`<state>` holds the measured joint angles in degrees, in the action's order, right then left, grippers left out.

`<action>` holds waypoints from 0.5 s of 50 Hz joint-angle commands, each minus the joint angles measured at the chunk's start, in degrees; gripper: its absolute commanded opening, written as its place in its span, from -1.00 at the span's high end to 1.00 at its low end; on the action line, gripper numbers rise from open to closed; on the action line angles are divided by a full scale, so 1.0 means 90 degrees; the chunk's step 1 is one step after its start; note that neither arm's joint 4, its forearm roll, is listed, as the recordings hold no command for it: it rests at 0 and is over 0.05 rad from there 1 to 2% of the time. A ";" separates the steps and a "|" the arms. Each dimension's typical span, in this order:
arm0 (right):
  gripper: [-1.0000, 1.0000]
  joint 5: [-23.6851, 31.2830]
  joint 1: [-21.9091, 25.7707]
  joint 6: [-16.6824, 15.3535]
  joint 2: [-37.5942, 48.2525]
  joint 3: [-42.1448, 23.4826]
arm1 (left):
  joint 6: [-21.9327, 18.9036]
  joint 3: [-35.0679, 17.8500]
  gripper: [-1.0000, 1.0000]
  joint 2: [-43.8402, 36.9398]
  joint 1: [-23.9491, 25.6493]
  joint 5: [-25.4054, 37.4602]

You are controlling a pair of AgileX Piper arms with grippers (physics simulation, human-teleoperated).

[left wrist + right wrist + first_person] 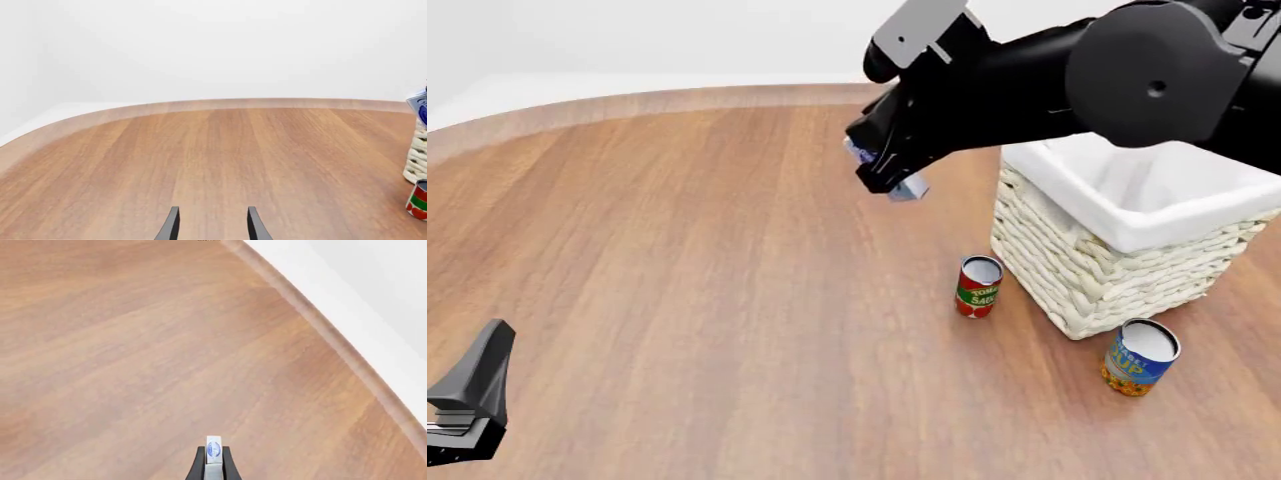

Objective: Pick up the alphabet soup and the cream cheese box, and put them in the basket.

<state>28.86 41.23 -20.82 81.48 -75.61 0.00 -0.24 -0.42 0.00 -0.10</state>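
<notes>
**Right arm holding the cream cheese box above the table, left of the basket**

Front view: the right gripper (888, 178) was raised over the wooden table (694, 250), its jaws clenched on the cream cheese box (905, 187), of which only a pale blue and white corner showed beneath the black fingers. The box hung clear of the tabletop, near the left rim of the basket (1121, 250) but not over its opening. The alphabet soup (1138, 358) stood upright on the table just beside the basket's near corner. A red-and-green tomato sauce can (978, 286) stood upright just beside the basket's left wall.

Right wrist view: the box (213, 452) was seen edge-on, pinched between the two fingers (198, 462), with bare table beyond.

Left wrist view: the left gripper (212, 225) hung low over bare table, its jaws released with nothing between them. The basket's woven wall (418, 155) and the tomato sauce can (419, 200) appeared at the frame's edge. In the front view this gripper (467, 395) sat at the near left corner.
</notes>
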 commanded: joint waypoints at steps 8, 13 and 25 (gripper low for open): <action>1.00 -0.0017 -0.0136 0.0459 -0.0505 0.0364 | 0.0000 0.0000 -1.00 0.0000 0.0000 0.0000; 1.00 0.0047 -0.0149 0.0520 -0.0623 0.0395 | 0.0000 0.0000 -1.00 0.0000 0.0000 0.0000; 1.00 0.0506 -0.0020 0.0872 -0.0916 0.0110 | 0.0000 0.0000 -1.00 0.0000 0.0000 0.0000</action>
<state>31.80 40.52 -15.40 75.70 -74.03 0.00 -0.24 -0.42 0.00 -0.10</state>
